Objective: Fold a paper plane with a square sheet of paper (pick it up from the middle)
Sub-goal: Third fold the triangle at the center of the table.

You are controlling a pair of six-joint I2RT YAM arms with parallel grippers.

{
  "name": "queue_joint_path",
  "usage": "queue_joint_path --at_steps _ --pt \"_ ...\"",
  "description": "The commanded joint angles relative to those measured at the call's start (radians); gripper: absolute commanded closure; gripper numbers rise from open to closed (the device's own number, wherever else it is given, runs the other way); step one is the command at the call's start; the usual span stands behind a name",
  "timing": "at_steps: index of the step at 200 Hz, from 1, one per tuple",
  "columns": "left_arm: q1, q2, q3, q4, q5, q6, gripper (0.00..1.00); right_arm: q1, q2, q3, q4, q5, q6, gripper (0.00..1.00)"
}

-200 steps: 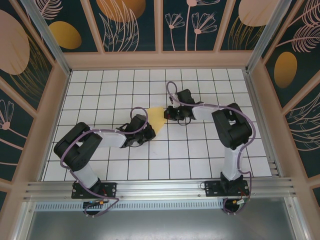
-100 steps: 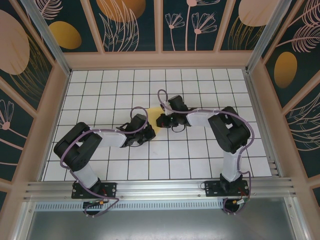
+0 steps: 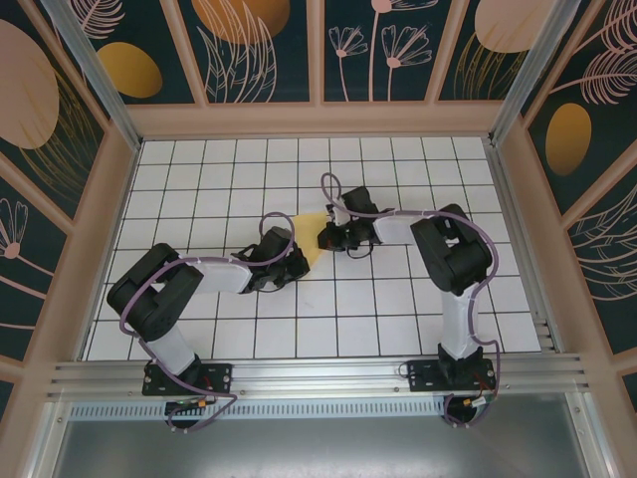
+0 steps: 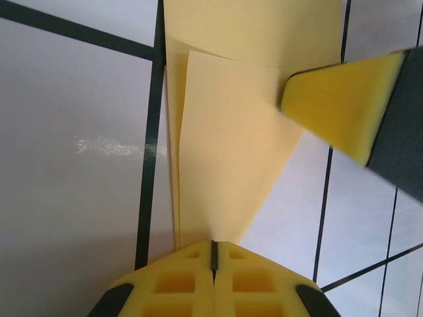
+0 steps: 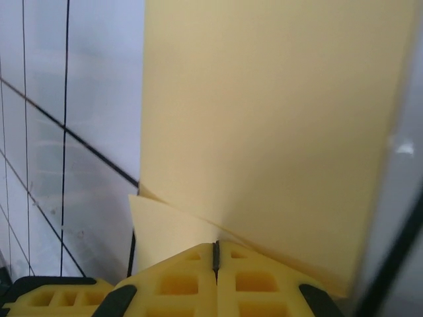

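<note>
Folded yellow paper (image 3: 313, 242) sat mid white tiled table (image 3: 378, 299), spanning the gap between both grippers.

Left gripper (image 3: 296, 261) at paper's near-left narrow end. In left wrist view, fingers (image 4: 178, 284) pressed together, pinching tapered tip; layered flaps fanned away above it. Yellow pad (image 4: 340, 105) of right gripper touched paper's right edge.

Right gripper (image 3: 329, 237) at far-right side. In right wrist view, fingers (image 5: 254, 284) pressed together, sliding over paper fold; broad sheet (image 5: 264, 119) rose ahead, small flap tucked beneath at left.
</note>
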Motion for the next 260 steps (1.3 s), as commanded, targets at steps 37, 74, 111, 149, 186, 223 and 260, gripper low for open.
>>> queue_joint_path --at_steps 37,74,111,149,186,223,260 --pt "0.003 0.04 -0.027 -0.165 -0.04 0.036 1.0 -0.061 -0.093 -0.036 0.017 0.207 0.047 1.0" --pt "0.003 0.033 -0.021 -0.168 -0.044 0.044 1.0 -0.043 -0.233 -0.125 0.124 0.119 0.072 1.0" --pt "0.003 0.027 -0.008 -0.172 -0.049 0.05 1.0 0.006 -0.187 -0.113 0.114 0.031 0.079 1.0" --pt "0.004 0.018 -0.004 -0.177 -0.058 0.055 1.0 0.06 -0.101 -0.077 0.114 -0.032 0.09 1.0" --pt "0.003 0.019 0.011 -0.18 -0.059 0.062 1.0 0.062 -0.042 -0.052 0.072 -0.039 0.085 1.0" --pt "0.003 -0.025 0.042 -0.172 -0.057 0.08 1.0 0.062 -0.017 -0.048 0.011 0.025 0.077 1.0" --pt "0.004 -0.106 0.013 -0.033 -0.059 0.068 1.0 0.062 0.0 -0.051 -0.017 0.05 0.079 1.0"
